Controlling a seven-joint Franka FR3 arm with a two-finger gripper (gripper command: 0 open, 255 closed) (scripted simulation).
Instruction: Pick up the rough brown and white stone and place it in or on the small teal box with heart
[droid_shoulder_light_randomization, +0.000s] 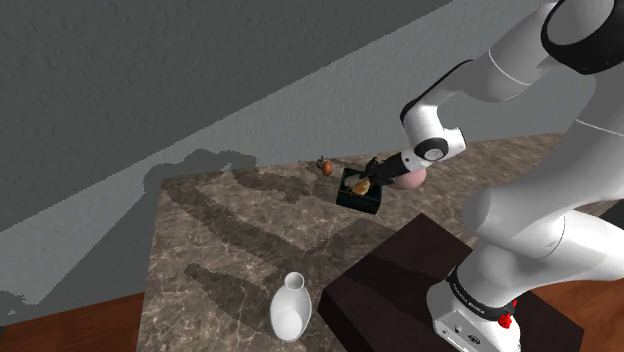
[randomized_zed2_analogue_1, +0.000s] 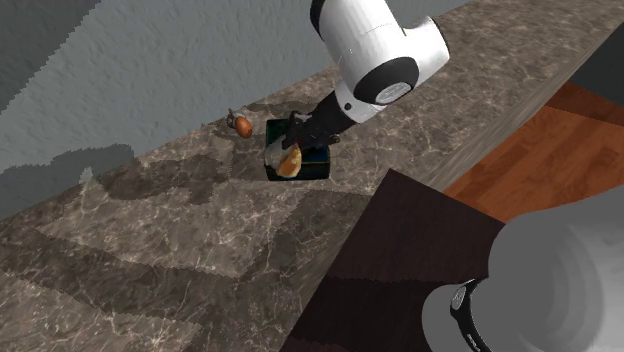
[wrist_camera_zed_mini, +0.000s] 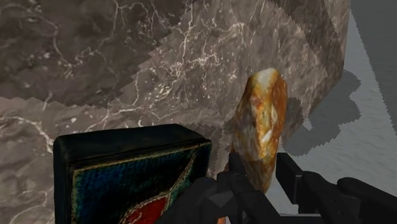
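We work over a brown, white-veined marble counter (droid_shoulder_light_randomization: 230, 230) that runs along a grey wall. The white arm (droid_shoulder_light_randomization: 520, 60) reaches across it from the dark stand toward the ten o'clock side of the shoulder view. A white, narrow-necked vase (droid_shoulder_light_randomization: 289, 306) stands well apart from the work, near the counter's six o'clock edge in that view.

The small dark-edged box with a teal-blue top and a red heart (randomized_zed2_analogue_1: 312, 165) sits on the counter under the arm's end. The black claw (randomized_zed2_analogue_1: 300, 140) comes down on it from one o'clock in the second exterior view. Its two fingers are closed on the rough, orange-brown and white stone (randomized_zed2_analogue_1: 289, 162), clasping the stone's near end.

The stone is therefore off the counter, carried above the box. Its long axis runs on from the fingers like an extension of them, pointing toward seven o'clock in the second exterior view. The free tip reaches the box's seven o'clock corner.

The wrist view gives us the relation that matters. There the heart face lies beside the stone, on one finger's side, not squarely beneath it, and bare marble shows past the tip. We judge the stone is over the box's margin, not its middle. The release likely wants a short shift toward the heart first, or the long stone may tip off the edge.

A small brown round object (randomized_zed2_analogue_1: 242, 124) rests near the box, at ten o'clock from it.
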